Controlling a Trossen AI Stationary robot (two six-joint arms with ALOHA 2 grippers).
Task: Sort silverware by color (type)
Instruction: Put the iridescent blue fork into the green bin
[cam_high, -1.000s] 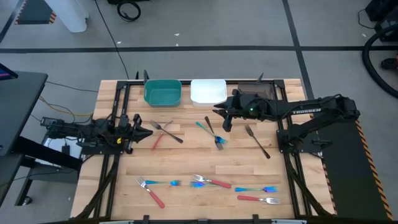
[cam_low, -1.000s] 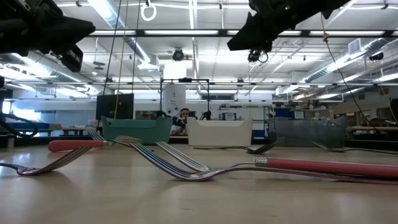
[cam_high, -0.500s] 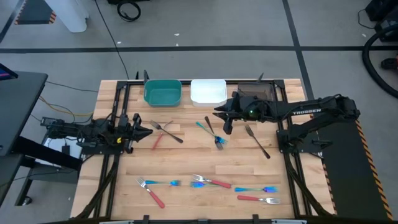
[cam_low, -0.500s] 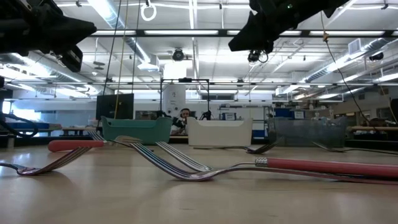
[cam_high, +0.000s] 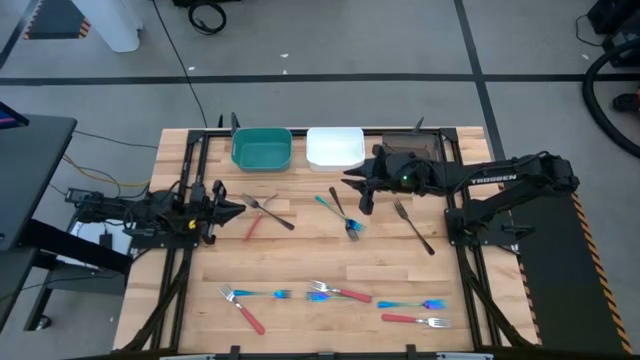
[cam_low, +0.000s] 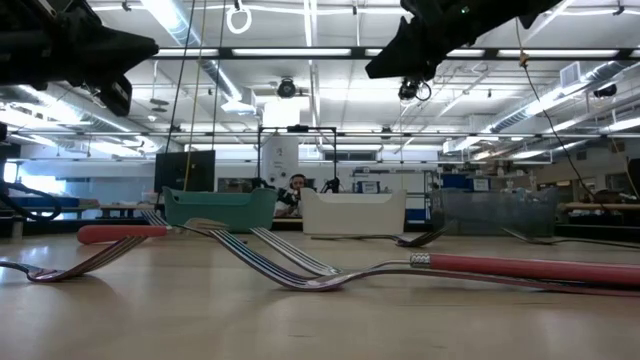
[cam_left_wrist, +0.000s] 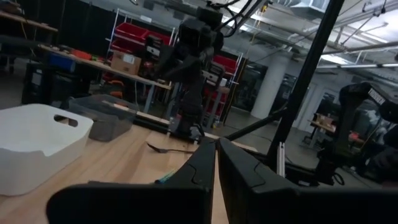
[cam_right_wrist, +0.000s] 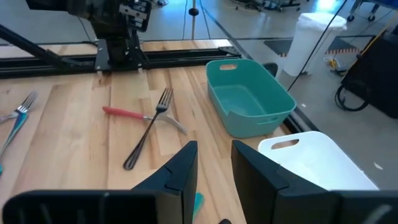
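We see almost nothing has moved: our right gripper (cam_high: 364, 201) still hangs with fingers apart near the table's (cam_high: 300, 250) far edge over two forks (cam_high: 341, 213), our left gripper (cam_high: 236, 208) waits nearly shut, and no fork is sorted yet.

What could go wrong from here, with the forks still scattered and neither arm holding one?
1. The dark fork lies crossed over a red-handled fork in front of the left gripper; a grasp there might lift or drag both.
2. Under the right gripper, held above the table with jaws apart and empty, a teal fork and another dark fork cross, so a descent could pinch the wrong kind.
3. Near the front edge, a red fork overlaps a teal one.
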